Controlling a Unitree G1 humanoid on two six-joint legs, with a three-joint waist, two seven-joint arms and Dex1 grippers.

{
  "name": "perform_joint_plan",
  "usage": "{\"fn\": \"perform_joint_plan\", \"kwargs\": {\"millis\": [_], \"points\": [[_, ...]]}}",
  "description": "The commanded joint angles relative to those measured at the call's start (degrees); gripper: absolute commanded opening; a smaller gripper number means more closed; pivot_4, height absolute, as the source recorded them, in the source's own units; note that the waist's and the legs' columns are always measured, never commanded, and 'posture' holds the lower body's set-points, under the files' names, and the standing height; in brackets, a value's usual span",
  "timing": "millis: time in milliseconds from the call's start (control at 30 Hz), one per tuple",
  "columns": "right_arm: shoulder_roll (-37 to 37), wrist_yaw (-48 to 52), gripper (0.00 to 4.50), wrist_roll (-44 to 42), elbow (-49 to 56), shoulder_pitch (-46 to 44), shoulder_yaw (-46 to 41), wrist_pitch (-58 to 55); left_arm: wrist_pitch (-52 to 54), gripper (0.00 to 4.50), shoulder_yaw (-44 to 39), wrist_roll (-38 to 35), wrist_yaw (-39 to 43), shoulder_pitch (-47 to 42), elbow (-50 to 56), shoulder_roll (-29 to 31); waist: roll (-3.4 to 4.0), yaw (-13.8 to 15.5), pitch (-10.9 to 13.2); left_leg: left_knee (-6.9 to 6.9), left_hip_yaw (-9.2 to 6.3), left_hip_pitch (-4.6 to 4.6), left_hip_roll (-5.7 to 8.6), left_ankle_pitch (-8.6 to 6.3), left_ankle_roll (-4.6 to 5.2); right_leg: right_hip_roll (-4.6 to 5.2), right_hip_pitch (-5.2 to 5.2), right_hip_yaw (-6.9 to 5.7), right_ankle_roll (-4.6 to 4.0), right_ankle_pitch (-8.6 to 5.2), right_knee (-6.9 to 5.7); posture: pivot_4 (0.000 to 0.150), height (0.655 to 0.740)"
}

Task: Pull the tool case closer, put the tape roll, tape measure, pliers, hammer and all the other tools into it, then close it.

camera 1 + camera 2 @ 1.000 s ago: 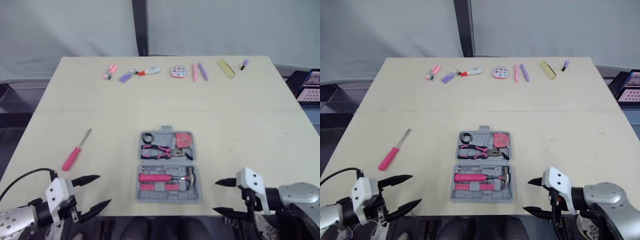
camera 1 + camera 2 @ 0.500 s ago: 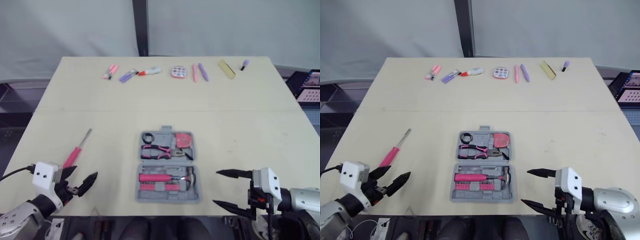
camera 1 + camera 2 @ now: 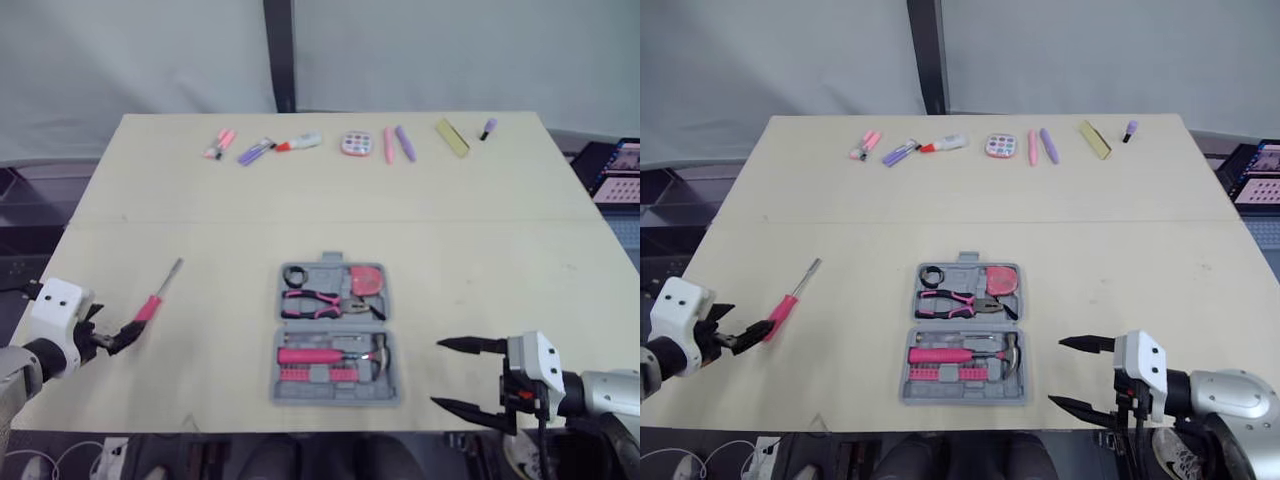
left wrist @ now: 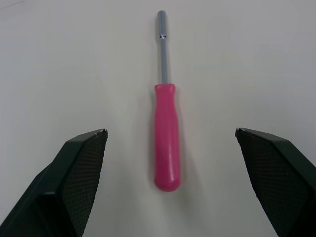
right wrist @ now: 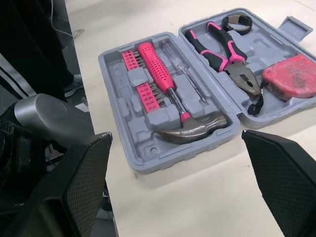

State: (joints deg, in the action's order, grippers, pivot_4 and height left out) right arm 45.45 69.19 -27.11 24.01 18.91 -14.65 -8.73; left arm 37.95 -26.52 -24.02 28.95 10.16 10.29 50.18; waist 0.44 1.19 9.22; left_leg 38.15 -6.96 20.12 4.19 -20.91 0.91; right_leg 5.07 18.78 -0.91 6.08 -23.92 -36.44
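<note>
The grey tool case (image 3: 392, 392) lies open at the table's middle front. Its far half holds a black tape roll (image 3: 296, 276), pink pliers (image 3: 320, 303) and a red tape measure (image 3: 368, 280); the near half holds a pink-handled hammer (image 3: 330, 355) and bits. A pink screwdriver (image 3: 153, 303) lies alone on the table to the left. My left gripper (image 3: 122, 337) is open just behind its handle end; the left wrist view shows the screwdriver (image 4: 166, 143) between the wide-spread fingers (image 4: 79, 177), untouched. My right gripper (image 3: 437, 373) hovers open just right of the case (image 5: 113, 64).
A row of small pink and purple items (image 3: 350, 143) and a yellow block (image 3: 452, 137) lies along the table's far edge. A seam (image 3: 300, 222) crosses the table. My right gripper is near the front edge.
My left gripper has swung left and forward from the front edge up to the screwdriver's handle end. The right gripper has drifted slightly right and stays open.
</note>
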Motion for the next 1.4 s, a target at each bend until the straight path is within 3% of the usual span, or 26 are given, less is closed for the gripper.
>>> {"fn": "perform_joint_plan", "kwargs": {"millis": [33, 367, 1400], "points": [[0.5, -0.5, 4.46, -0.3, 0.7, 0.2, -0.9, 0.8, 2.9, 4.50, 2.4, 1.1, 0.6, -3.9, 0.7, 1.7, -0.02, 0.2, 0.0, 0.04, -0.07, 0.01, 0.03, 0.00, 0.00, 0.02, 0.01, 0.00, 0.00, 0.00, -0.07, 0.150, 0.7400], [0.6, -2.4, 4.46, 0.0, 1.8, 1.0, -1.4, 0.1, 8.9, 4.50, 9.8, 4.2, -0.9, -12.7, -0.7, 0.4, -0.01, -0.1, 0.0, 0.03, -0.08, 0.03, 0.08, 0.00, 0.00, 0.03, 0.18, 0.05, 0.00, 0.00, -0.44, 0.150, 0.7400], [1.7, -5.3, 4.46, -0.1, 3.8, 2.7, -2.5, -1.4, 6.8, 4.50, 15.0, 10.2, 0.0, -21.9, -17.6, -3.8, -0.07, 0.0, 0.0, 0.15, 0.03, 0.14, 0.14, 0.00, 0.00, 0.10, 0.72, 0.06, 0.00, 0.00, -1.27, 0.150, 0.7400]]}}
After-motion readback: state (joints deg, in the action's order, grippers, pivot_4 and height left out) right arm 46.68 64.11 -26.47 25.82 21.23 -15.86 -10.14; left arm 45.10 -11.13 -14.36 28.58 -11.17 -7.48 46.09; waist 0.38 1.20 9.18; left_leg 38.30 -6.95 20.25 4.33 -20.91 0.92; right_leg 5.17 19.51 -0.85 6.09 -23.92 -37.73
